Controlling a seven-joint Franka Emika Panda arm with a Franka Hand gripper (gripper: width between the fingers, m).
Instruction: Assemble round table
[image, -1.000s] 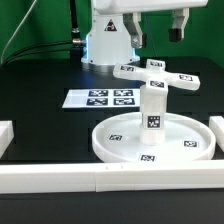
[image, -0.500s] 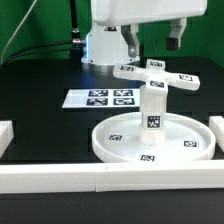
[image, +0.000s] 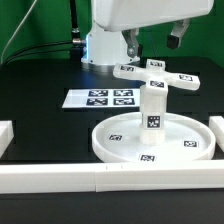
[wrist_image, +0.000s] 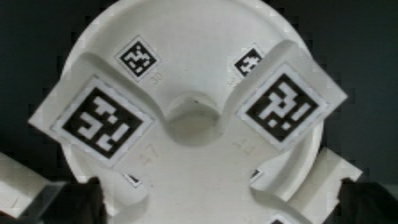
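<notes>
Gripper (image: 154, 38) spread wide, empty, hanging directly over the cross-shaped piece (image: 160, 78), touching nothing; centred there probably to descend and seat or twist it home. Cross-shaped piece lying atop the thick leg (image: 153, 112), itself upright in the hub of the round disc (image: 110, 142), just behind the front border bar (image: 100, 178). In the wrist view: the cross's middle, low in the frame.

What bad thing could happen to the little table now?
The cross-shaped piece sits atop the upright leg, and I can't tell if it's tight; a nudge from the open gripper above might knock it askew. The leg stands in the round disc, so a sideways push could perhaps tip it.
</notes>
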